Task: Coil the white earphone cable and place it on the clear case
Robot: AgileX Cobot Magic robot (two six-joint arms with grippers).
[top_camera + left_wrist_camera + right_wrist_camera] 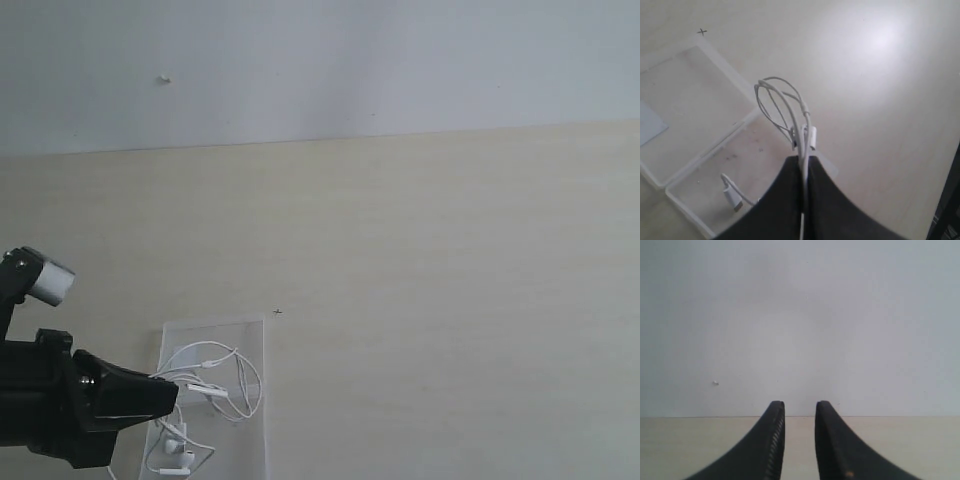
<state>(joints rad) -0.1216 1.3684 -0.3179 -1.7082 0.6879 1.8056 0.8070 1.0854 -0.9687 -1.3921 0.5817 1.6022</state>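
Observation:
The clear case (255, 335) lies open and flat on the table at the lower left, its two halves showing in the left wrist view (695, 90). My left gripper (172, 392) is shut on the white earphone cable (240, 385), whose loops stick out past the fingertips over the case. In the left wrist view the gripper (804, 159) pinches the bundled cable (785, 102) near the small remote piece (812, 137). A loose white end (732, 196) rests in the nearer half. My right gripper (799, 405) is open and empty, pointing at the wall; it is outside the exterior view.
The pale wooden table (450, 300) runs back to a grey-white wall (400, 60). A small dark cross mark (277, 312) sits just beyond the case's far corner. A whitish patch (650, 122) shows in the case's farther half.

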